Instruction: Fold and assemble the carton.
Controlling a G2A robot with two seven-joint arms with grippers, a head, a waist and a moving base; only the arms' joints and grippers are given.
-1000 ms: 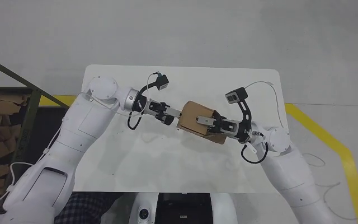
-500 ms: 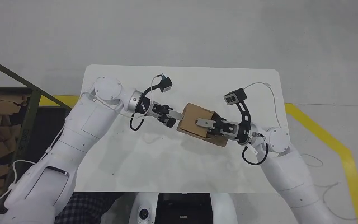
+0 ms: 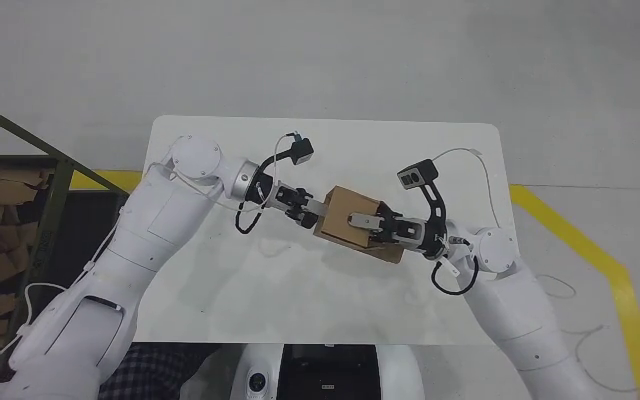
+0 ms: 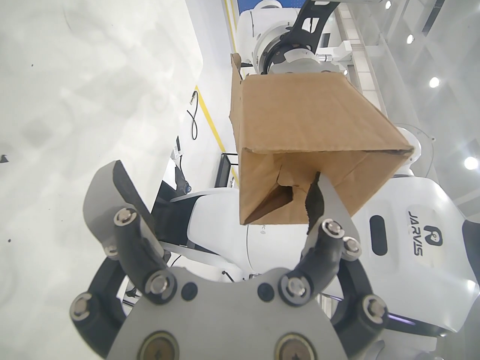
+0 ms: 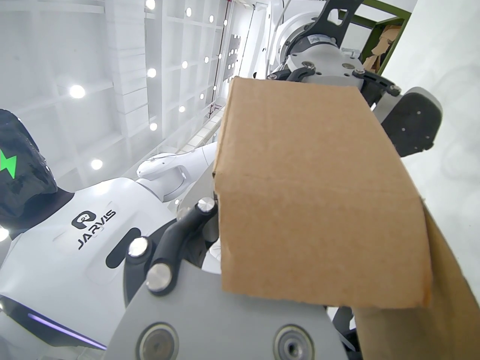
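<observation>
Carton: The carton (image 3: 355,222) sits over the white table (image 3: 250,290), a touch toward 3 o'clock from its centre, slung between both arms. It is held clear of the tabletop.
Left gripper: The left gripper (image 3: 315,208) comes in from 10 o'clock with its pincer spread wide. One finger (image 4: 324,196) pokes into the carton's open end, and the other finger (image 4: 120,185) hangs well outside it.
Right gripper: The right gripper (image 3: 368,222) reaches in from 4 o'clock and is clamped on the carton, with one grey finger lying flat across the top panel.
In the way: A crumpled inner flap (image 4: 288,185) sits across the open mouth, right against the inserted finger. From the right wrist, the carton's side wall (image 5: 318,196) covers most of that gripper.
Around: There is a yellow floor line (image 3: 560,215) off the table at 3 o'clock. Stacked cardboard (image 3: 15,215) lies behind a green frame (image 3: 50,190) at 9 o'clock.
Materials: The carton is plain brown corrugated board, matte, with sharp creases and raw cut edges, formed into a squared tube. The fingers are grey metal with dark pads, and the tabletop is smooth white with rounded corners.
</observation>
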